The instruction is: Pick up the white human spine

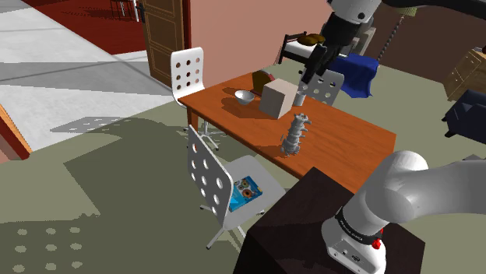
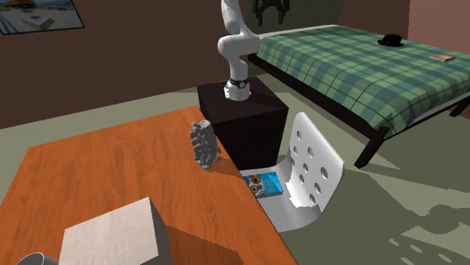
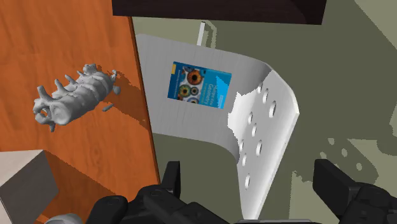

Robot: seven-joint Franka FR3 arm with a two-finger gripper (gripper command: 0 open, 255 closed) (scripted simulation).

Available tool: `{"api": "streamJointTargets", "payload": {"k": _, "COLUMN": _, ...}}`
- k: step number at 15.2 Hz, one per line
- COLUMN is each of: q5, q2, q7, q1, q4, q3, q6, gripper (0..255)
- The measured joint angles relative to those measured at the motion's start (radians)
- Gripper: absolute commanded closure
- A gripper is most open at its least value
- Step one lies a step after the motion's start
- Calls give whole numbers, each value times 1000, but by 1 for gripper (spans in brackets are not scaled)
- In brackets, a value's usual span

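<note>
The pale grey spine model (image 1: 296,134) stands on end on the orange-brown table (image 1: 350,140), near the edge by the stand. It appears as a knobbly grey column (image 2: 203,143) in the second exterior view, and the wrist view has it (image 3: 73,98) off to one side of the fingers. My black gripper (image 1: 306,80) hangs high up over the side where the chair with the book stands, well away from the spine. Its fingers (image 3: 172,181) stand wide apart in the wrist view; the gripper (image 3: 252,191) is open and holds nothing.
A small grey bowl (image 1: 244,96) sits beside the box. A white perforated chair (image 1: 214,175) at the table's edge carries a blue book (image 1: 248,189). Two more white chairs (image 1: 188,72) stand around the table. The dark stand (image 2: 241,120) and a green plaid bed (image 2: 354,68) lie beyond.
</note>
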Motion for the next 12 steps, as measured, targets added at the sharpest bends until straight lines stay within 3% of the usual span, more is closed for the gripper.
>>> {"api": "streamJointTargets", "payload": {"k": 4, "q5": -18, "q2": -10, "q7": -49, "q1": -6, "q4": -52, "q3": -44, "q6": 40, "gripper": 0}}
{"api": "streamJointTargets", "payload": {"k": 12, "q5": -90, "q2": 16, "q7": -233, "q1": -37, "q4": -190, "q3": -215, "q6": 197, "gripper": 0}}
